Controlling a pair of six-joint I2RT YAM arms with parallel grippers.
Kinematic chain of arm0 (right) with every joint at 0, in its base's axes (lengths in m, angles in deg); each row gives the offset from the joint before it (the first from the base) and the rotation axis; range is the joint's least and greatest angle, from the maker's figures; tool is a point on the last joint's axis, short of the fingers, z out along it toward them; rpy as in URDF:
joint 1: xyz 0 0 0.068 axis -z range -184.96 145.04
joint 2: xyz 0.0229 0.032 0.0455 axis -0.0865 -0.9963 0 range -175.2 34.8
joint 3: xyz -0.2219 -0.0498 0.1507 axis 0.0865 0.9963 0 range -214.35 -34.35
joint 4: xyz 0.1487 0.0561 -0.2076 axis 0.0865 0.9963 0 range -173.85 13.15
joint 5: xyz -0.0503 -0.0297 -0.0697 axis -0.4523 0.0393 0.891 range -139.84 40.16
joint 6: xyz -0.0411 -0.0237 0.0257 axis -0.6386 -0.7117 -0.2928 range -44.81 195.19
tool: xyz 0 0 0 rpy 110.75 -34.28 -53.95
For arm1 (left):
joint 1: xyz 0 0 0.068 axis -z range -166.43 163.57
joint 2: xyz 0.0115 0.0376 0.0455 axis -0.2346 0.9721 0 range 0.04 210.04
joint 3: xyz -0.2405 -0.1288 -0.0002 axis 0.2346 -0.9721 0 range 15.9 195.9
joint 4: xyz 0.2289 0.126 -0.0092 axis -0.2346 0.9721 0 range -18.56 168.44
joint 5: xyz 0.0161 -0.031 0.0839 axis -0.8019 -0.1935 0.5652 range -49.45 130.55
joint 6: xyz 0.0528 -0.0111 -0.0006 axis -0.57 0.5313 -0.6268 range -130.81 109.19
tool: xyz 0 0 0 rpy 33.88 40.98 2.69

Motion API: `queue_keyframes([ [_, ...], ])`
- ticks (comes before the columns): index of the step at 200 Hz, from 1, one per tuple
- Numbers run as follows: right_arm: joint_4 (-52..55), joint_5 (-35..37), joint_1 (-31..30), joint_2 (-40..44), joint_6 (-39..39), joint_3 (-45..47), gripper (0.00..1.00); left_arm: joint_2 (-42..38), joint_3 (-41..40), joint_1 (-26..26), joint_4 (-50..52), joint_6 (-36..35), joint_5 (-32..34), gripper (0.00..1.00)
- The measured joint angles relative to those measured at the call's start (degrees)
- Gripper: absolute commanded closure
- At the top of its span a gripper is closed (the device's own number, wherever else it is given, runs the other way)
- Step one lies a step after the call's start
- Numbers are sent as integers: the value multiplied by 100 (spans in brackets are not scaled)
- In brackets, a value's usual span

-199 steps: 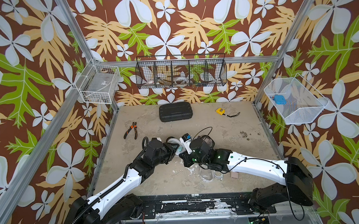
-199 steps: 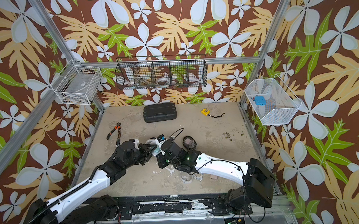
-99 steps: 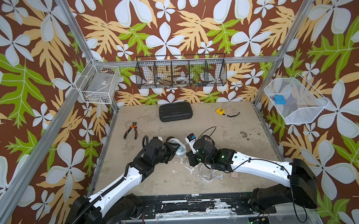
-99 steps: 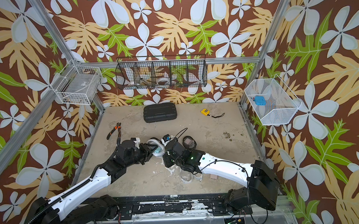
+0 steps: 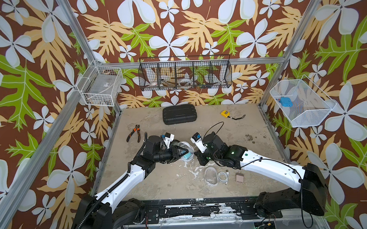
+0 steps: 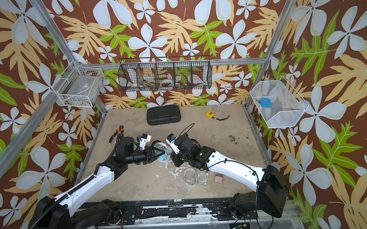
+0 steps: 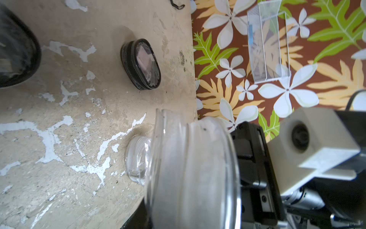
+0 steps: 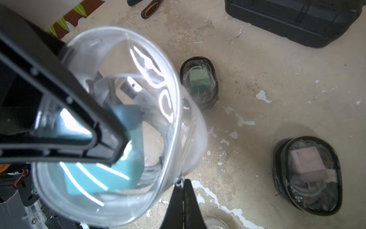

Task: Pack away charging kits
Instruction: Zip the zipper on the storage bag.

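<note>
My left gripper (image 5: 180,152) is shut on the wall of a clear oval case (image 5: 185,149), held tilted well above the table. One of its fingers (image 8: 79,103) reaches inside the case over the rim. A teal plug (image 8: 111,168) lies in this case. My right gripper (image 8: 182,183) is shut on the small zipper pull at the case's rim. Another clear case (image 5: 211,176), a coiled white cable (image 5: 223,177) and a pink plug (image 5: 239,177) lie near the front. Two black-rimmed cases rest on the table, one with a green plug (image 8: 199,85), one with a pink plug (image 8: 307,174).
A large black ribbed case (image 5: 179,114) and a yellow tape measure (image 5: 225,113) lie at the back, with pliers (image 5: 134,133) on the left. Wire baskets hang on the walls; the right one (image 5: 306,118) holds a blue block (image 5: 286,101).
My right gripper has drawn to the right, away from the left arm, along the clear case's rim. The left gripper has kept the case in about the same place.
</note>
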Motion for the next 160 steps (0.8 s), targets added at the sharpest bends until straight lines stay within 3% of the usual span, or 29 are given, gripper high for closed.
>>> queue_keyframes([
  [83, 352, -138, 9, 634, -708, -15, 100, 149, -72, -9, 352, -1707, -1003, 100],
  [118, 63, -297, 223, 507, -804, -157, 100, 149, -61, 26, 1239, -2170, -1364, 100],
  [148, 275, -1097, 848, 824, -835, -232, 53, -42, 133, 393, 1561, -2527, -1451, 100],
  [160, 278, -1696, 1259, 992, -656, -179, 40, -57, 271, 660, 1663, -2671, -1419, 100],
])
